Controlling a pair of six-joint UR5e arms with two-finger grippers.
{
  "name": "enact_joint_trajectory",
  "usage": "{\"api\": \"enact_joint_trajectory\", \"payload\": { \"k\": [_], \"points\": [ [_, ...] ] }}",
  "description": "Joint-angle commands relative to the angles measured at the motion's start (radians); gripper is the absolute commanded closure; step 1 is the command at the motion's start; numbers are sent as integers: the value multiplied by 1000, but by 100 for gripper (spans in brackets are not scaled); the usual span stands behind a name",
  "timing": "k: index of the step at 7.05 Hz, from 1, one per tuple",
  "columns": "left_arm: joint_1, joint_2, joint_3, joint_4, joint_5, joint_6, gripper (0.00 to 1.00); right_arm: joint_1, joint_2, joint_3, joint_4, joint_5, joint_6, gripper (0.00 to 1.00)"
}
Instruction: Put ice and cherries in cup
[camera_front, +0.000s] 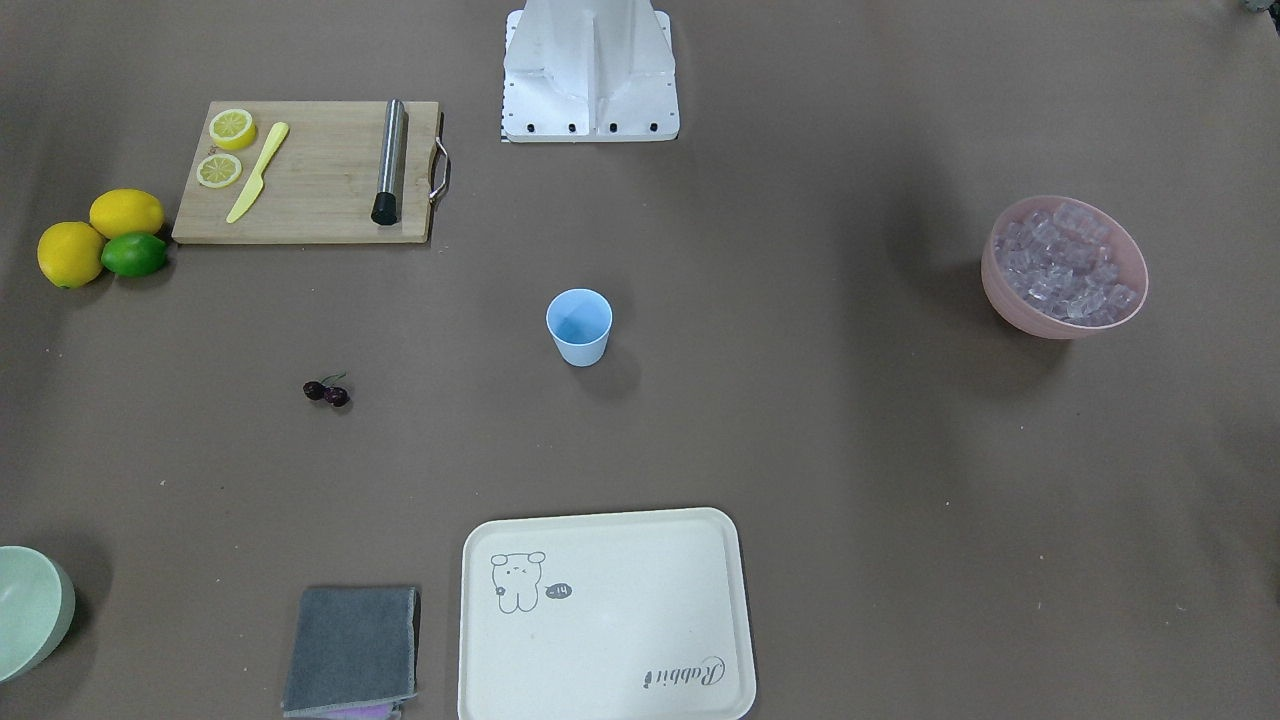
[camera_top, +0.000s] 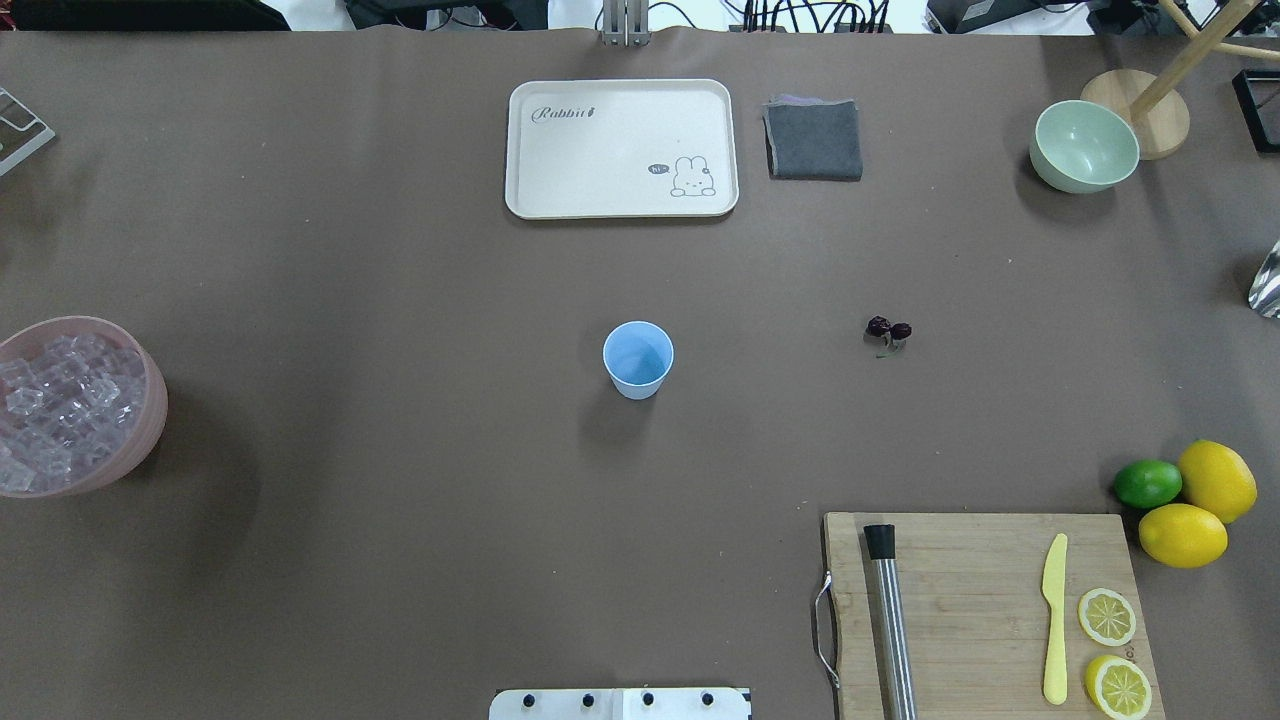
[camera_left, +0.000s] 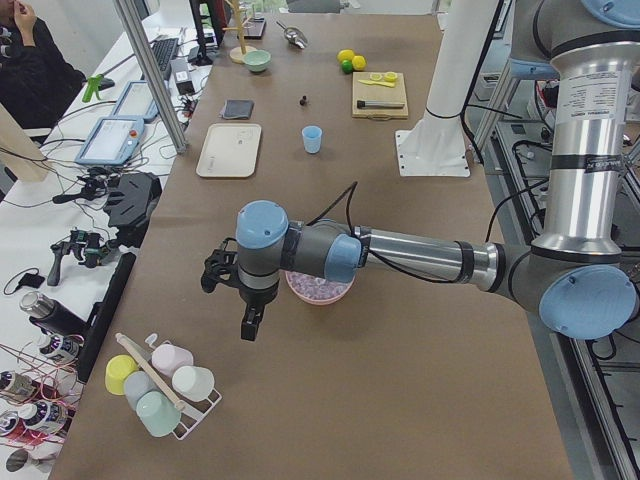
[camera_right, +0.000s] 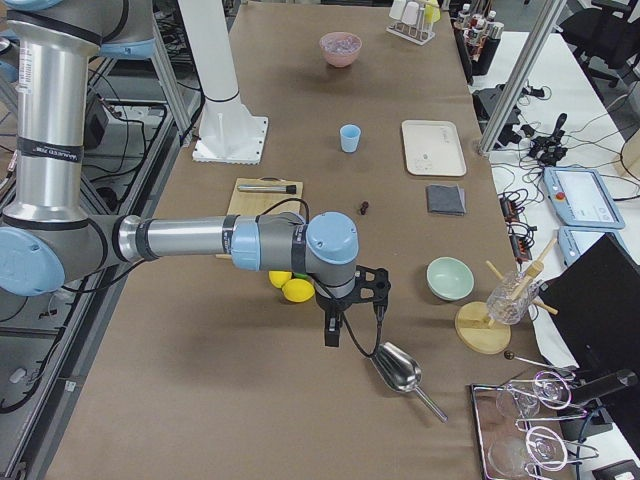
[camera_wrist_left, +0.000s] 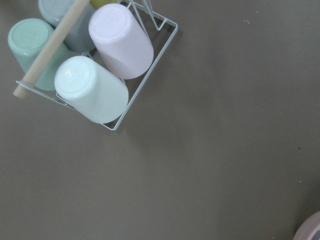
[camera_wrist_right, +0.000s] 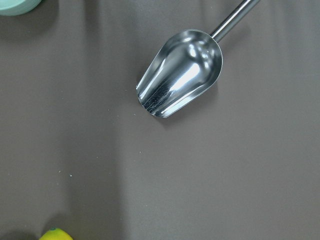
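Note:
The light blue cup stands upright and empty mid-table, also in the front view. The dark cherries lie on the table to its right. The ice fills a pink bowl at the table's left edge. My left gripper hangs above the table just beyond the pink bowl, near a rack of cups. My right gripper hangs above the table near a metal scoop. Both grippers show only in the side views, so I cannot tell whether they are open or shut.
A cream tray, a grey cloth and a pale green bowl lie at the far side. A cutting board holds a knife, lemon slices and a metal rod. Two lemons and a lime sit beside it. A wire rack of cups is under the left wrist.

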Motion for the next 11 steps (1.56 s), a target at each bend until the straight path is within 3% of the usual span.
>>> {"api": "enact_joint_trajectory", "payload": {
  "k": [1,11],
  "points": [
    [1,-2,2,2,0,0,2,0,-4,38,1,22,-3,0],
    [-28,1,10,3,6,6,2,-2,-14,52,-5,30,8,0]
  ]
}}
